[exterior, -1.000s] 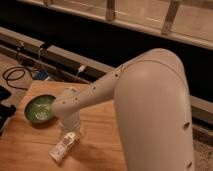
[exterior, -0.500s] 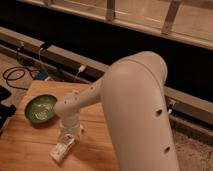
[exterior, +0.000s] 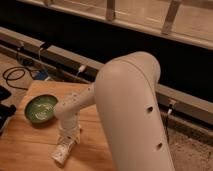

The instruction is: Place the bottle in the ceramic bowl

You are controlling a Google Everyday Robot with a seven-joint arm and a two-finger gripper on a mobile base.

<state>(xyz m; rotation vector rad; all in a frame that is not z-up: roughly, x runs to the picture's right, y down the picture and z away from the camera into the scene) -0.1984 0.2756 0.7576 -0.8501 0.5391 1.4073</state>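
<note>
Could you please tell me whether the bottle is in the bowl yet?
Not yet. The bottle is over the wooden table, apart from the empty bowl, with the gripper at its upper end.

No lettering can be read anywhere; the label on the bottle, just below the pincer, shows only faint markings.

A wooden table lies beneath the gripper, with black cables coiled beyond its far left corner
</note>
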